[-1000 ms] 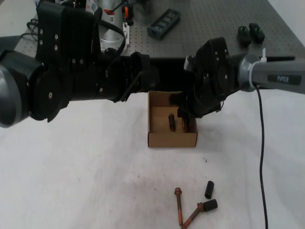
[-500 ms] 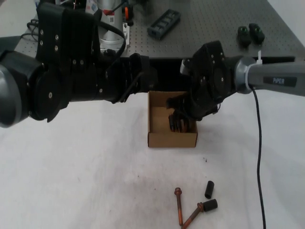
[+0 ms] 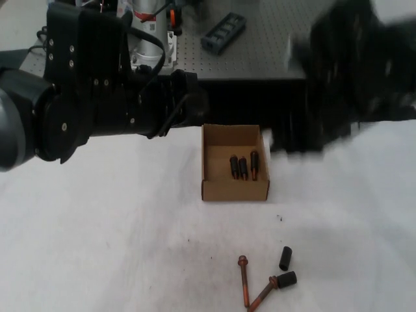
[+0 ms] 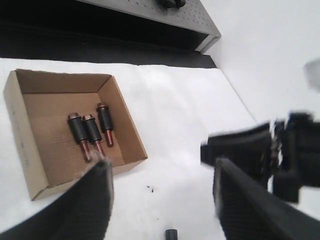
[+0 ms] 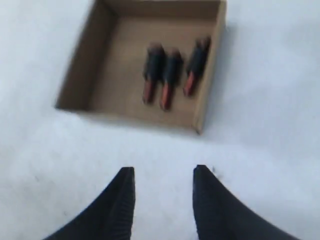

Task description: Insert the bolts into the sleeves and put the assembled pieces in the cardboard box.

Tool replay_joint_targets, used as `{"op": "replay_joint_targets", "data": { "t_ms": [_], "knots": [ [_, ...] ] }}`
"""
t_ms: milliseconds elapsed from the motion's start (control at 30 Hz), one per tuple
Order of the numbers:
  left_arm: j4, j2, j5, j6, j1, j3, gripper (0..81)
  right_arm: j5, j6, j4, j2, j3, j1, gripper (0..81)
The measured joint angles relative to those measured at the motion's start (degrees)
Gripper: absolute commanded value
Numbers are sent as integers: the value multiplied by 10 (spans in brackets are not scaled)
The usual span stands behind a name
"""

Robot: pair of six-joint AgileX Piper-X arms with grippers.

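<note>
Cardboard box [image 5: 75, 75]: sits on the tabletop [image 3: 117, 247], open side up. It lies ahead of the right pincer [image 5: 165, 205], beyond its fingertips and apart from them.

Contents: three assembled pieces [image 5: 170, 76] lie flat on the box floor. Two are side by side and touching or nearly so. The third is just beside them, against the wall. Copper shanks stick out of the black sleeves.

Right pincer: released, both fingers spread, nothing between them. It hangs over bare white tabletop on the near side of the box.

Left pincer [image 4: 160, 200]: released, fingers wide apart, nothing held. The box lies ahead of it, off toward one finger, not touching.

Unassembled stock, all on the tabletop and clear of both pincers:
- one bare bolt [image 3: 244, 281]
- one bolt with a sleeve at one end [image 3: 279, 284], just beside the bare bolt
- one loose sleeve [image 3: 285, 258], near these two

In the high view the left arm [image 3: 97, 84] hangs to one side of the box. The right arm [image 3: 351, 71] is a dark blur on the other side.
</note>
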Motion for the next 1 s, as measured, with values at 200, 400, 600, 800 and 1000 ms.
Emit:
{"op": "replay_joint_targets", "data": {
  "t_ms": [200, 400, 600, 800, 1000],
  "knots": [
    [0, 0, 0, 0, 0, 0, 429, 2, 44, 32, 4, 108, 22, 291],
    [0, 0, 0, 0, 0, 0, 429, 10, 65, 16, 28, 138, 35, 291],
    [0, 0, 0, 0, 0, 0, 429, 17, 79, 5, 53, 141, 35, 291],
    [14, 0, 0, 3, 0, 0, 429, 24, 85, -12, 70, 141, 36, 286],
    [62, 0, 0, 45, 0, 0, 429, 28, 86, -11, 80, 141, 36, 53]
  ]
}}
